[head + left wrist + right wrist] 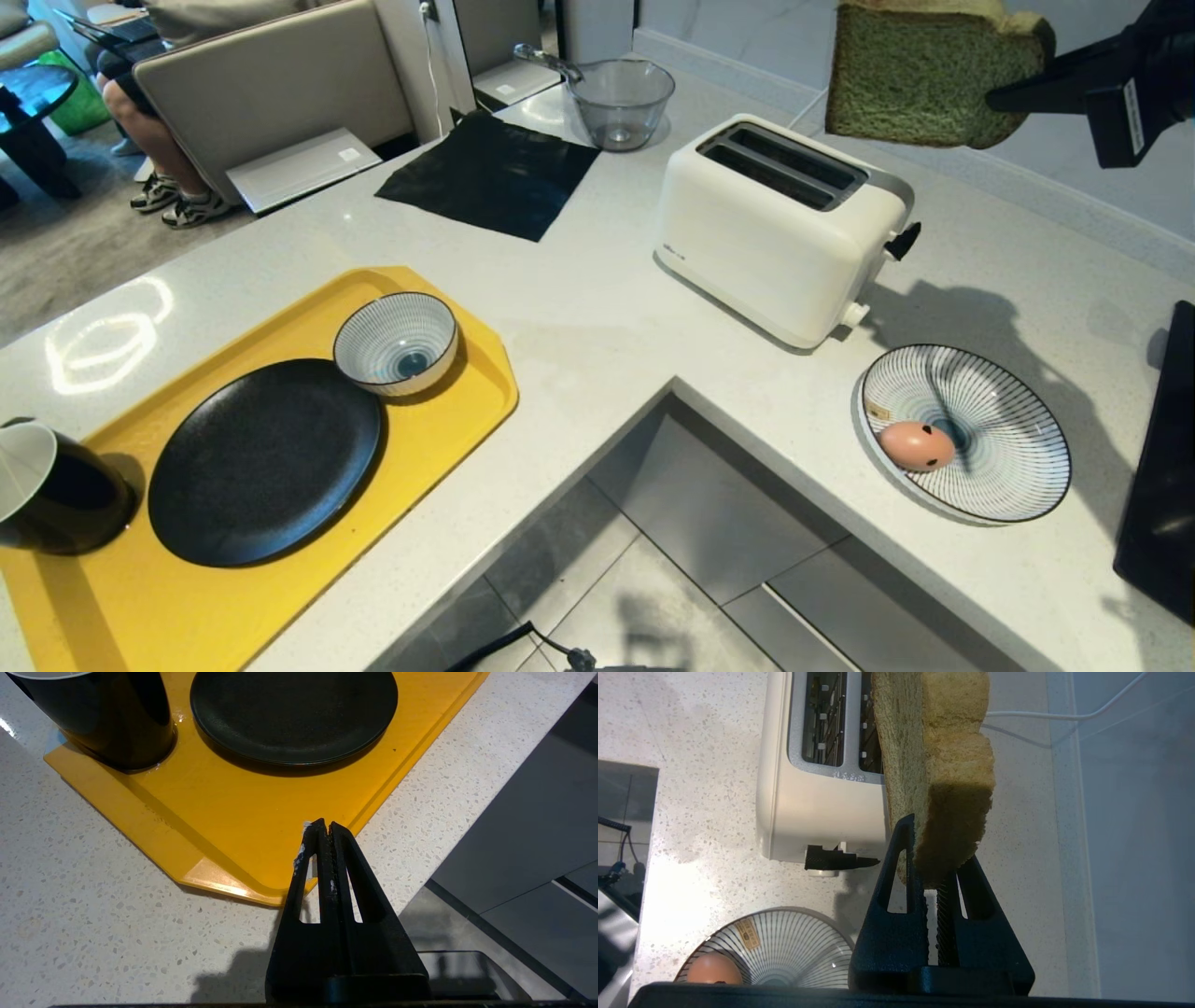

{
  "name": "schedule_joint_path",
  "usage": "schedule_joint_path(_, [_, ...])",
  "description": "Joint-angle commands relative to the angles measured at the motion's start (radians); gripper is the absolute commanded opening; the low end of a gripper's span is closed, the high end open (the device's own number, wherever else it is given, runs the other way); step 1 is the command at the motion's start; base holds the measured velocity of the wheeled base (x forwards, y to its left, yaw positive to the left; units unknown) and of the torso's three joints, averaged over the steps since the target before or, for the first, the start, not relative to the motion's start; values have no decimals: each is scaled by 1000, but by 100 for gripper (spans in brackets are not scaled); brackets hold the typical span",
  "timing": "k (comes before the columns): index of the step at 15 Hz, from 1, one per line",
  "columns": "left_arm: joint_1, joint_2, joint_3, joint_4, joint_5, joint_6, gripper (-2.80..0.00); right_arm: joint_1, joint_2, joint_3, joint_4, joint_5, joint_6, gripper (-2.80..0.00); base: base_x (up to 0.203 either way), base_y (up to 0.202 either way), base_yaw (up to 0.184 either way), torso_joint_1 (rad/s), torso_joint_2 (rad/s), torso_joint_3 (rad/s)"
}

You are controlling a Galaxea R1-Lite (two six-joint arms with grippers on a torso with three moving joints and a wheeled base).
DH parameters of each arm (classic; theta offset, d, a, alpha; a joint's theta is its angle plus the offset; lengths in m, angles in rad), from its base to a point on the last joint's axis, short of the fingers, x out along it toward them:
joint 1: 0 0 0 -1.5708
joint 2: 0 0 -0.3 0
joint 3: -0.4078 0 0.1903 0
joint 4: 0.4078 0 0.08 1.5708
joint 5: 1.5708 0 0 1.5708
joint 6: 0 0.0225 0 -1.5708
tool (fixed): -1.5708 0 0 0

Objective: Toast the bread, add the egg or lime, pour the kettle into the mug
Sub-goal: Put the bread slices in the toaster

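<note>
The bread (924, 75), a thick slice with green crumb and a brown crust, hangs upright in the air above and behind the white toaster (775, 224). My right gripper (1006, 93) is shut on one edge of it. In the right wrist view the bread (938, 765) stands between the fingers of that gripper (934, 844), over the toaster's right edge. The pinkish egg (917, 445) lies in a striped plate (1027, 411). The black mug (47, 485) stands on the yellow tray (448, 411). My left gripper (324, 823) is shut and empty. No lime shows.
The tray also carries a black plate (266, 462) and a striped bowl (397, 341). A black cloth (490, 173) and a clear bowl (621, 98) lie at the back. A tall black body (1162, 457) stands at the right edge, cut off. A person sits far left.
</note>
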Motion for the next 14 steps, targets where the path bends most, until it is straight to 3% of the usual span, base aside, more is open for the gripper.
schedule_joint_path(1, [0,0,14,0,0,-1,-280,1,-8,0,6,0,-4,-280,0,0,0,0,0,0])
schedule_joint_path(10, [0,0,14,0,2,2,-280,2,-8,0,4,-20,-4,-280,0,0,0,0,0,0])
schedule_joint_path(14, [0,0,14,0,2,0,-280,2,-7,0,4,-20,-4,-280,167,0,-1,1,3,3])
